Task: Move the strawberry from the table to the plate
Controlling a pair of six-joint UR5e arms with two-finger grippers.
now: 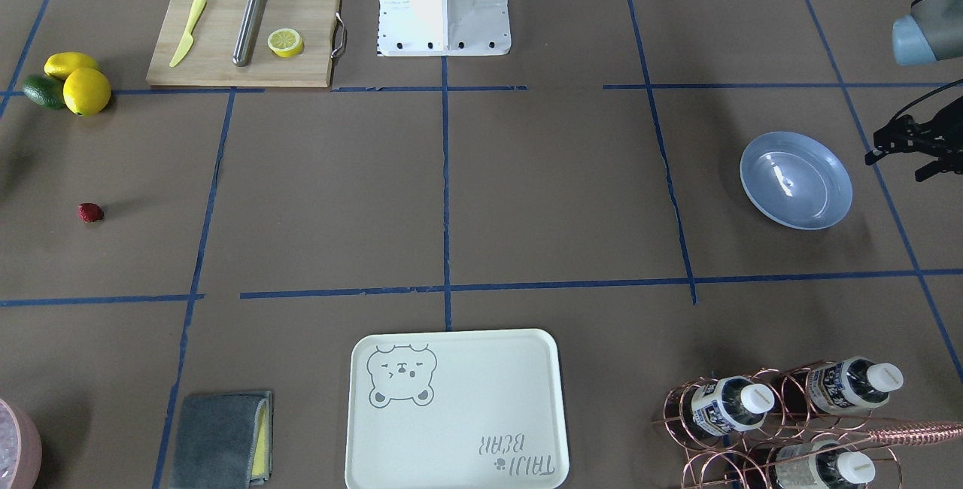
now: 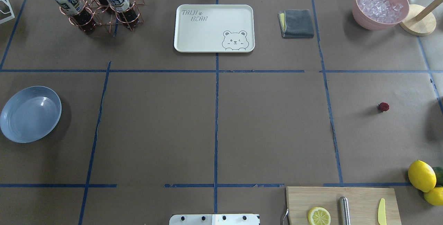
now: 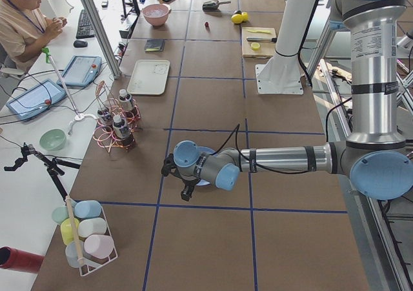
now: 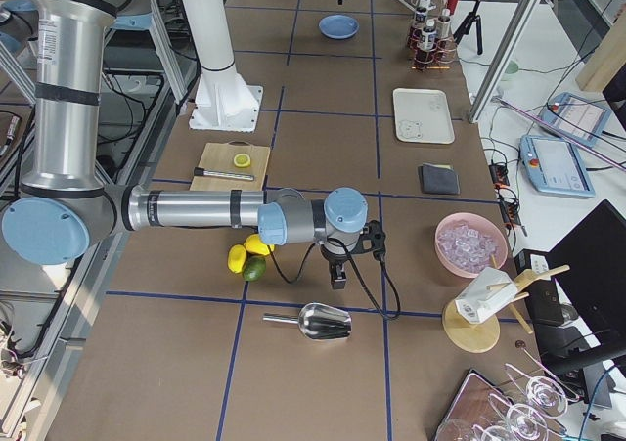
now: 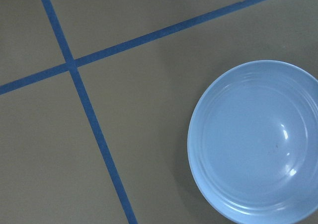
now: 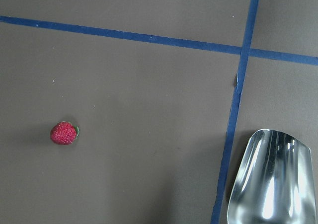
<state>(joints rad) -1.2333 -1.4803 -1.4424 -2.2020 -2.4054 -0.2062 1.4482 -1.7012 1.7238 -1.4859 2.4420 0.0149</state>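
Note:
The strawberry (image 1: 90, 212) (image 2: 383, 107), small and dark red, lies alone on the brown table (image 2: 270, 128) on the robot's right side. It sits low and left in the right wrist view (image 6: 64, 133). The light blue plate (image 1: 796, 180) (image 2: 30, 114) (image 5: 253, 144) rests empty at the far left side. My left gripper (image 1: 903, 147) (image 3: 186, 191) hovers beside and above the plate; only part of it shows, and it is open. My right gripper (image 4: 337, 277) hangs over the table near the lemons; it is open too.
Near the strawberry are two lemons (image 2: 421, 176), an avocado (image 1: 43, 90), and a metal scoop (image 6: 271, 179) (image 4: 313, 321). A cutting board (image 1: 242, 36) holds a lemon slice, a yellow knife and a steel rod. A bear tray (image 2: 214, 27), grey cloth (image 2: 296, 23), bottle rack (image 2: 97, 5) and pink ice bowl (image 2: 380, 5) line the far edge.

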